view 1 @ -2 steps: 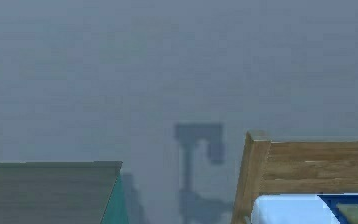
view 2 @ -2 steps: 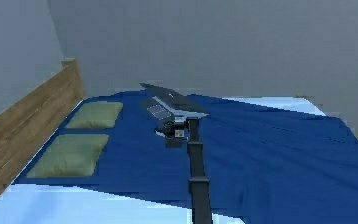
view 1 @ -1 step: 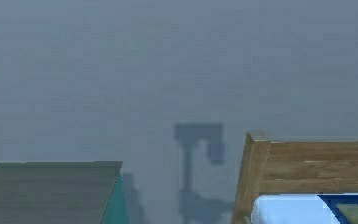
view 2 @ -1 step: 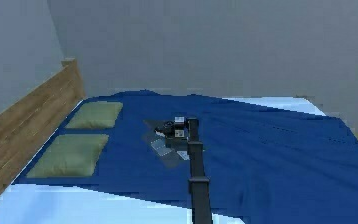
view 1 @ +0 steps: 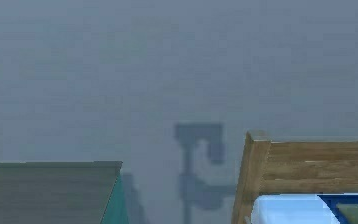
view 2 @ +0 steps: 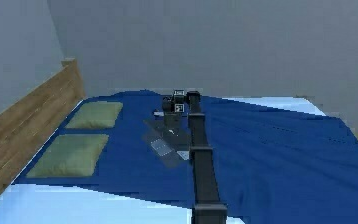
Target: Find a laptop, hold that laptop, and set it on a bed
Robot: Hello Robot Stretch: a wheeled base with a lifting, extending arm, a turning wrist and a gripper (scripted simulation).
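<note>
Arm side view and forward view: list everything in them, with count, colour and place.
bed: one, blue cover over a white sheet, across the arm side view
headboard: one, light wood, arm side view's left
pillows: two, olive green, on the bed beside the headboard
cabinet: one, dark top and teal side, forward view's bottom left
wall: grey, behind the cabinet
grey flat thing: one, at the gripper, over the blue cover
arm: one, dark bar, reaching over the bed
gripper: one, dark; cannot tell whether it holds anything

Dark arm [view 2: 202,165] stretched far out, tool [view 2: 165,130] at its far end, hold unclear
</note>
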